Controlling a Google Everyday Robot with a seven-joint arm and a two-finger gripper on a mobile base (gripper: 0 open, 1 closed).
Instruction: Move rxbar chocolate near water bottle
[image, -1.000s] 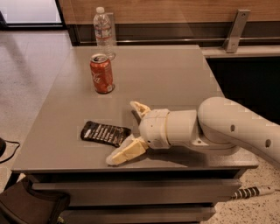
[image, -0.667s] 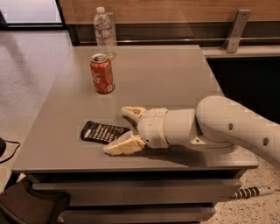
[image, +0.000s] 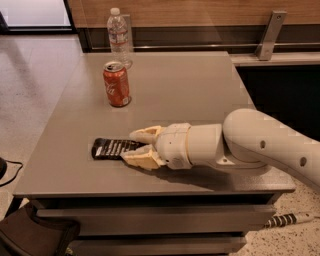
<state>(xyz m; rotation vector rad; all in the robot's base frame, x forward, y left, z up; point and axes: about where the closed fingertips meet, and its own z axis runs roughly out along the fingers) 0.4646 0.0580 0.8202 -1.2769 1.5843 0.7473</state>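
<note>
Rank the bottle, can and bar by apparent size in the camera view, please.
1. Bottle, tallest though farthest.
2. Can.
3. Bar, unsure: the gripper, low at the front of the table, hides its right end.

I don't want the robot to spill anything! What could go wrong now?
1. The gripper is at only the right end of the flat rxbar chocolate, so it could slip or slide along the table.
2. The red soda can stands between the bar and the water bottle; a straight path might knock it over.
3. The bottle stands by the table's far edge; a bump could tip it off.
</note>
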